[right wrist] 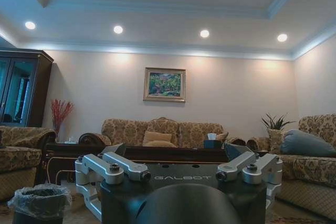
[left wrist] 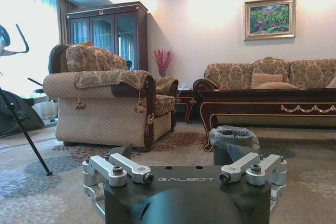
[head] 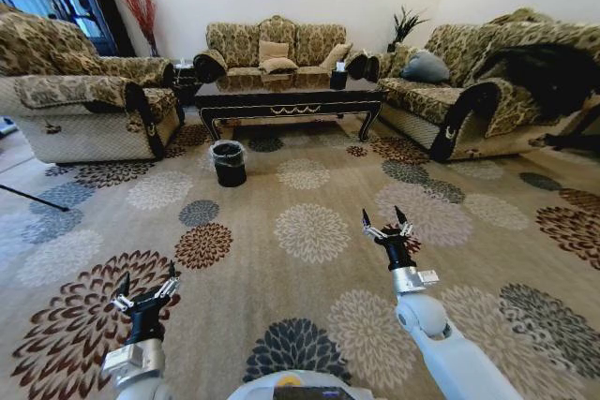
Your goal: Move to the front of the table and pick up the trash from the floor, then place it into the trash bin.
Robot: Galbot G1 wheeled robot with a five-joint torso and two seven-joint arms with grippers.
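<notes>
Carpet (head: 309, 231) with round flower medallions covers the floor. Far ahead stands the glossy dark wood surface (head: 286, 98) with curved legs and gold scrollwork. Near its left leg sits the round black trash bin (head: 229, 163), a crinkled plastic bag folded over its rim. Left tool (head: 145, 291) and right tool (head: 387, 222) hover near, metal fingers spread, holding nothing.

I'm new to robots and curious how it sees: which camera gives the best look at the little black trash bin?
The head view: the trash bin stands whole on the carpet, by the front left corner of the table. The left wrist view is closer, but the left claw hides the bin's base. The right wrist view catches the bin's bagged top at the picture's edge.
</notes>
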